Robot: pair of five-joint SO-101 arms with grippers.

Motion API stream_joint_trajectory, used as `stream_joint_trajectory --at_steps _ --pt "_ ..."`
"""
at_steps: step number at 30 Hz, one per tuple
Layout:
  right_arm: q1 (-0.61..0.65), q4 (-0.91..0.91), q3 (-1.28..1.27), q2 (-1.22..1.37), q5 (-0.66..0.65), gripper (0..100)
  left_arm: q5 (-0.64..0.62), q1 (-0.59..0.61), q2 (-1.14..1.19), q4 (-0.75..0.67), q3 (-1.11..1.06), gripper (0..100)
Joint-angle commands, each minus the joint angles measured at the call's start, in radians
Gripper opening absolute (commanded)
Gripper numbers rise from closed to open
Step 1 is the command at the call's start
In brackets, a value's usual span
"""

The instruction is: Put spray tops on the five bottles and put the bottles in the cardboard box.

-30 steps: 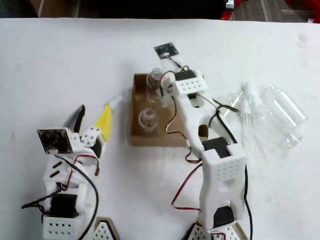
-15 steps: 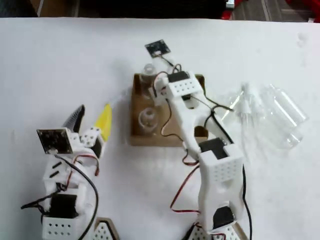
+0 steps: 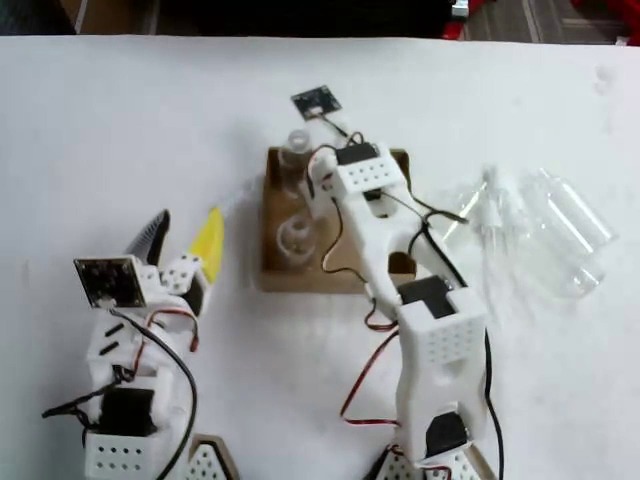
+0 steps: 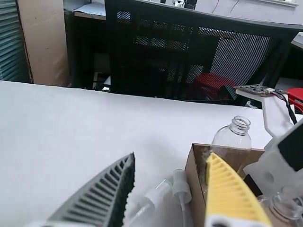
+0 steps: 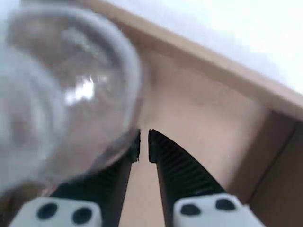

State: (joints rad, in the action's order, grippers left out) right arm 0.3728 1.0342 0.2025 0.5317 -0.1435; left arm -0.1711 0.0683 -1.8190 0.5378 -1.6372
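A cardboard box (image 3: 380, 280) lies mid-table with two clear uncapped bottles standing in it, one in the far left corner (image 3: 296, 152) and one nearer (image 3: 295, 236). My right arm (image 3: 362, 176) reaches over the box. Its gripper (image 5: 143, 143) is down inside, shut with nothing between the fingers, and a bottle (image 5: 66, 90) is close beside it. My left gripper (image 3: 182, 235) rests open left of the box. Between its fingers (image 4: 171, 161), farther off, a spray top (image 4: 165, 189) lies on the table against the box wall (image 4: 198, 163); the far bottle (image 4: 233, 139) rises behind.
Several clear bottles (image 3: 565, 230) and spray tops (image 3: 490, 200) lie in a loose heap on the table right of the box. The white table is bare on the left and at the back. A dark mesh chair (image 4: 199, 52) stands beyond the table's far edge.
My right arm swung left over the box, toward the bottle in the far left corner. The left arm has stayed still.
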Motion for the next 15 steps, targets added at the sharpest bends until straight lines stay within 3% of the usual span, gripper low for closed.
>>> stream_joint_trajectory --at_steps 1,15 --pt "0.013 0.071 0.037 -0.012 0.002 1.6 0.011 -0.012 -0.012 -0.031 0.006 22" --pt "0.081 0.13 0.038 -0.012 0.011 1.6 0.011 -0.01 -0.012 -0.031 0.006 22"
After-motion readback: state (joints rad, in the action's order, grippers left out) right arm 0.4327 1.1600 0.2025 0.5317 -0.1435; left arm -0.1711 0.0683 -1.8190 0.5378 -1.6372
